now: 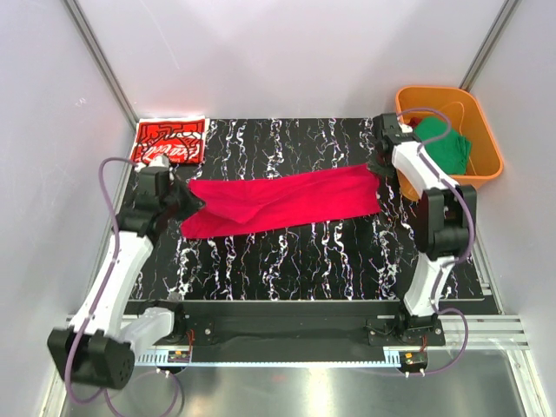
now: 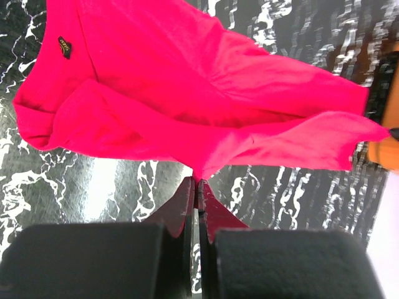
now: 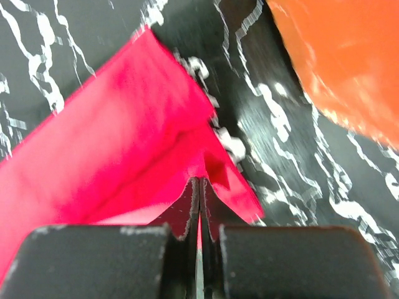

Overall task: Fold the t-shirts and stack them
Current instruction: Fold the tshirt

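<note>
Both pairs of my fingers are pinched tight: left gripper and right gripper each clamp one end of the one crimson t-shirt, stretched between them. One printed red t-shirt lies just beyond my left fingers. One green t-shirt sits in the single orange tub beside my right.
</note>
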Controlling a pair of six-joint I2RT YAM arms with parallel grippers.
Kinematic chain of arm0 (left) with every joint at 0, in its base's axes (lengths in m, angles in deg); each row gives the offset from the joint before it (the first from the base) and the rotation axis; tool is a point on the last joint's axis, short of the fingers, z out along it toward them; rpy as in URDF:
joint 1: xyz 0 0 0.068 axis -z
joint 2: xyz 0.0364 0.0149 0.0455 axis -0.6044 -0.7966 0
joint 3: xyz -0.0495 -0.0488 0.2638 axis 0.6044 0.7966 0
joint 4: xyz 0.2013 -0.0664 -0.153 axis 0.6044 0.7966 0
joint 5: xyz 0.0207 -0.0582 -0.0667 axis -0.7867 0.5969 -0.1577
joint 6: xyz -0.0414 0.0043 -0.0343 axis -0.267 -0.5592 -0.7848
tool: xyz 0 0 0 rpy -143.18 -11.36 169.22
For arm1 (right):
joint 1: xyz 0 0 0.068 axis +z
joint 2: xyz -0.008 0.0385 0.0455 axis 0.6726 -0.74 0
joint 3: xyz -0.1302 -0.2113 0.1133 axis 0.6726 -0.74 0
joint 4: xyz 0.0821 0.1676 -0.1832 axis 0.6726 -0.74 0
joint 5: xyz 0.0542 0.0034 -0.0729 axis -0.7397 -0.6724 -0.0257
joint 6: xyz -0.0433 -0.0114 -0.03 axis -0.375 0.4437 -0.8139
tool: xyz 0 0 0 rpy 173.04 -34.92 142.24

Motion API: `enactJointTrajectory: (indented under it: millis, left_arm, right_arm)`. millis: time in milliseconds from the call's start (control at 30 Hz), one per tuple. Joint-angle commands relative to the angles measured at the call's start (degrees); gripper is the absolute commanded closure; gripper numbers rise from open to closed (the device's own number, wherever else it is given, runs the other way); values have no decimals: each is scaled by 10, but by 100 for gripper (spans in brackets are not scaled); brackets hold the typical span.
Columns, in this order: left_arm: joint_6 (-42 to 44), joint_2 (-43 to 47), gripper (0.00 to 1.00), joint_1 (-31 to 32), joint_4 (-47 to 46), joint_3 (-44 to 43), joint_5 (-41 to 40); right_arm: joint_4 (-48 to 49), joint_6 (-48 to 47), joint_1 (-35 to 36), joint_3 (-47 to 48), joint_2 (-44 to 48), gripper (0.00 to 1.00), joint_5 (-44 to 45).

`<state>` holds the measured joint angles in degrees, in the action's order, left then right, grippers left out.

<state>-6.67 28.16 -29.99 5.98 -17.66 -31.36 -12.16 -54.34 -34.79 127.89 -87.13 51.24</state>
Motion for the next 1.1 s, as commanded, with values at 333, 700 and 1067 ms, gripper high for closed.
enactJointTrajectory:
  millis: [333,700,1067]
  left_arm:
    - [-44,218,100,2,114,105,33]
    - [-141,352,99,2,276,126,4]
    - [-190,475,96,1,331,154,-20]
  right_arm:
    - [10,-4,1,-246,220,100,-66]
    - [-5,20,1,-396,365,100,-85]
    - [5,78,1,-491,474,100,-56]
